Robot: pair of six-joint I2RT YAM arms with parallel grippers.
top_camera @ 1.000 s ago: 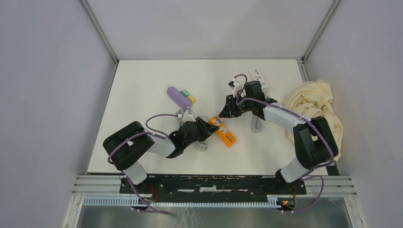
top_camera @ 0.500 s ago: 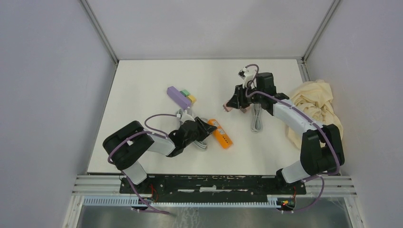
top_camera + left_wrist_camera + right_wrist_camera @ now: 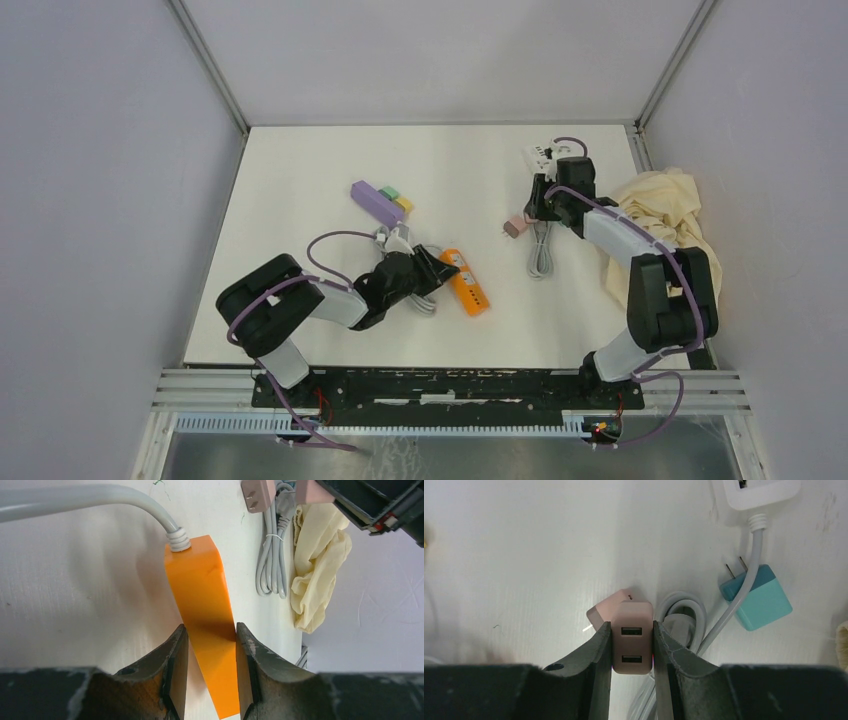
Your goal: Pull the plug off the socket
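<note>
The orange socket strip (image 3: 468,281) lies on the white table, its grey cord curling left. My left gripper (image 3: 441,268) is shut on it; in the left wrist view both fingers (image 3: 176,652) press the sides of the strip (image 3: 202,595). The pink two-port USB plug (image 3: 514,226) is off the strip, well to its right. My right gripper (image 3: 535,208) is shut on it, low by the table. The right wrist view shows the plug (image 3: 633,640) clamped between both pads, its two ports facing the camera. The plug also shows in the left wrist view (image 3: 257,493).
A coiled grey cable (image 3: 540,256) lies just right of the pink plug. A white power strip (image 3: 545,155) and a teal plug (image 3: 756,597) sit behind it. A cream cloth (image 3: 665,215) is bunched at the right edge. A purple strip (image 3: 376,203) lies mid-table.
My right gripper has drawn the pink plug off the orange strip and carried it back and right, beside the grey coil. My left gripper kept its hold on the strip, which turned slightly.
</note>
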